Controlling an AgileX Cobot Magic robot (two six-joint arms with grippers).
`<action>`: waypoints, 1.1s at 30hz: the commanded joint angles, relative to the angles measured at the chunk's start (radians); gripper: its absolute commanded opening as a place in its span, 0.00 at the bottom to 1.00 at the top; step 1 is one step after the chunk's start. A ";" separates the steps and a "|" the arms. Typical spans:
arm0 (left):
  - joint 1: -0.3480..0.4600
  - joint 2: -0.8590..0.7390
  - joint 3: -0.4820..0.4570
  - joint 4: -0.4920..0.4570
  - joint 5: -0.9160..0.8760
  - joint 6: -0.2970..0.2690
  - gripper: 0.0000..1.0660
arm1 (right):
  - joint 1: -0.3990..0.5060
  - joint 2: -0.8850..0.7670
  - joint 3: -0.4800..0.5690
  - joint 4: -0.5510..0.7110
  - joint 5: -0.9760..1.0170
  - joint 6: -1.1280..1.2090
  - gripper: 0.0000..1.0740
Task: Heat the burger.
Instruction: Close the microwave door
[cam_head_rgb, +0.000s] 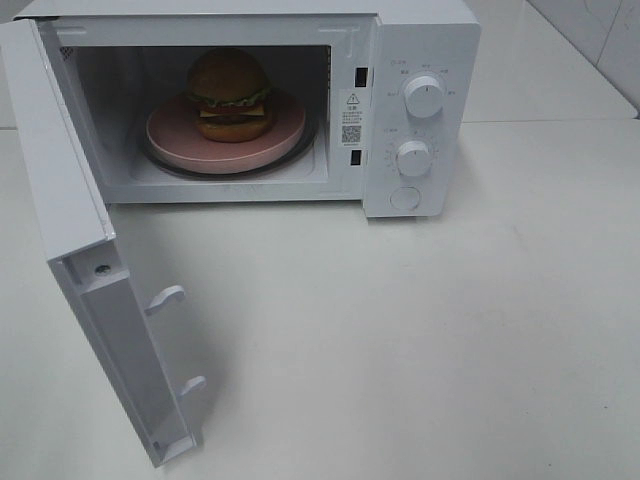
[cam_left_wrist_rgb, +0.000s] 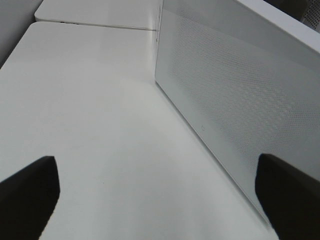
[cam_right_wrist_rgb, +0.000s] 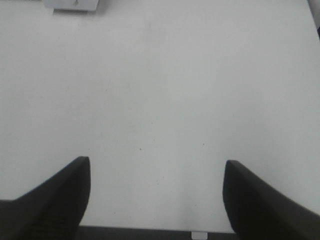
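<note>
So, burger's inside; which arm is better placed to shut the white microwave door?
Likely left: the left gripper, open, hovers beside the swung-open white microwave door; the right gripper sees only bare white table.

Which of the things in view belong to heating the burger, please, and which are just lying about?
Part of the job: burger, on the pink plate inside the microwave; its door, standing open; upper knob and lower knob.

Just there: the bare white table; left pincer and right pincer, both open and empty.
</note>
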 joint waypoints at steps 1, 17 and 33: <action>0.002 -0.020 0.002 -0.007 -0.007 -0.007 0.94 | -0.013 -0.055 0.003 0.001 -0.012 -0.007 0.67; 0.002 -0.020 0.002 -0.007 -0.007 -0.007 0.94 | -0.013 -0.270 0.004 0.001 -0.012 -0.007 0.67; 0.002 -0.020 0.002 -0.007 -0.007 -0.007 0.94 | -0.013 -0.270 0.004 0.001 -0.012 -0.007 0.67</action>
